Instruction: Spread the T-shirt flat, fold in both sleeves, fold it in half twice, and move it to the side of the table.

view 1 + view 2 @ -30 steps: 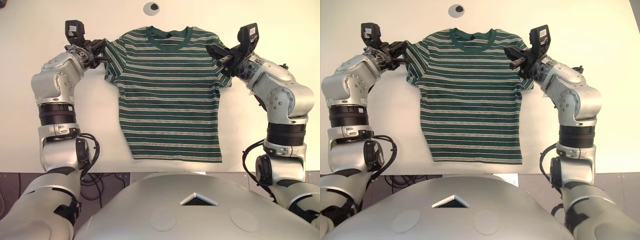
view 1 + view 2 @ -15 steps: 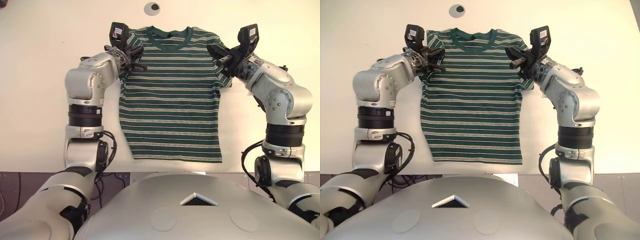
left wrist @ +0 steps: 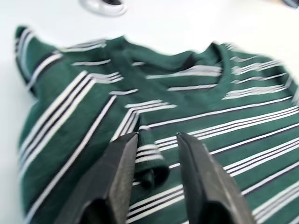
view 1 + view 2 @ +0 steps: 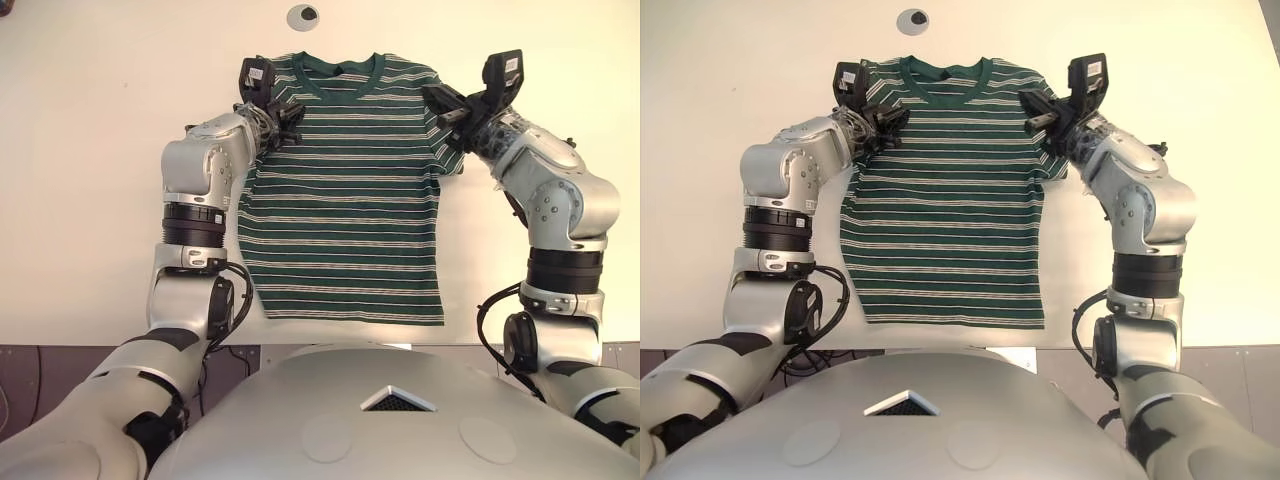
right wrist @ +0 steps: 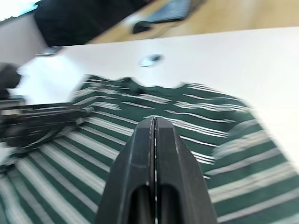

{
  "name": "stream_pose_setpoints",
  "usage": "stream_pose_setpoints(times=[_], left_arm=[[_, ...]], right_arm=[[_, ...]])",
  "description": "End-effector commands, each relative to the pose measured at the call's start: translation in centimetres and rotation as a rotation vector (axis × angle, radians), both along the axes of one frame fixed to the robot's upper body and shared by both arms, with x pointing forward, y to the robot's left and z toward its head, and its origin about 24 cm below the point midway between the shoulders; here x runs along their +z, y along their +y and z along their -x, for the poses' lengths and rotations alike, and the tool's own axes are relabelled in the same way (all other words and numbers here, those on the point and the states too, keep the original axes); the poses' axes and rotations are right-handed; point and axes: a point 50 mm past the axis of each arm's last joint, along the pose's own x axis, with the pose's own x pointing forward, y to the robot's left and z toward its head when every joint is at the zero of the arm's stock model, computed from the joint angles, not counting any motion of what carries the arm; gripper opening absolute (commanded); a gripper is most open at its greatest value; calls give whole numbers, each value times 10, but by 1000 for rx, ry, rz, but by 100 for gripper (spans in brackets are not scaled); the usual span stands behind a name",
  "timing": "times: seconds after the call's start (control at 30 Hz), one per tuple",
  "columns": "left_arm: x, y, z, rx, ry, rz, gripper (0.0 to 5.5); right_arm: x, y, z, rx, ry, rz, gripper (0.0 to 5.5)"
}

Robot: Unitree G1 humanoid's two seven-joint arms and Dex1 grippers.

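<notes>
- Left end effector (image 3: 157, 136) stands slightly open, with the rolled cuff (image 3: 150, 164) of the T-shirt's left sleeve lying between its two dark fingers (image 3: 120, 163). It sits over the shirt's left shoulder, just inside the edge of the cloth.
- Nearest the robot, the hem (image 4: 350, 312) of the green, white-striped T-shirt (image 4: 340, 210) lies straight, close to the front edge of the white desk (image 4: 80, 150).
- The shirt lies face up and flat in the middle of the desk, collar away from the robot, with only faint ripples across the chest.
- On the left side the sleeve is turned inward over the chest, so that edge of the shirt runs almost straight from shoulder to hem.
- On the right side the sleeve (image 4: 452, 160) lies spread outward, partly hidden under the right forearm.
- Right end effector (image 5: 154, 120) has its fingers pressed together with nothing between them. It is over the right shoulder of the shirt, pointing toward the collar.
- Dark green ribbed collar (image 4: 338, 72) forms the far end of the shirt.
- Beyond the collar, a round cable grommet (image 4: 303, 16) is set in the desk, apart from the cloth.
</notes>
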Motion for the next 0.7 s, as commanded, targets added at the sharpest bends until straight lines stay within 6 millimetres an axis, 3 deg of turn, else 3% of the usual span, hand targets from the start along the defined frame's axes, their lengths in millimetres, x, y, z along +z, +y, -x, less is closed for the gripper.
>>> stream_pose_setpoints(times=[0.03, 0.13, 0.23, 0.33, 0.4, 0.53, 0.7], left_arm=[[3, -1, 4, 11, 15, 61, 211], [8, -1, 5, 24, 16, 96, 227], [25, 6, 3, 74, -35, 192, 227], [52, 30, 3, 176, -149, 268, 227], [64, 51, 6, 248, -202, 279, 232], [63, 81, 14, 350, -217, 239, 232], [56, 86, 20, 371, -205, 217, 232]], right_arm=[[2, -16, -12, -106, 2, 39, 0], [-4, -27, -16, -177, 42, 67, 0], [-13, -43, -19, -276, 101, 97, 0], [-14, -59, -20, -352, 137, 46, 0], [-19, -65, -17, -368, 195, -3, 30], [-37, -67, -13, -399, 308, -53, 85], [-41, -70, -11, -417, 341, -36, 143]])
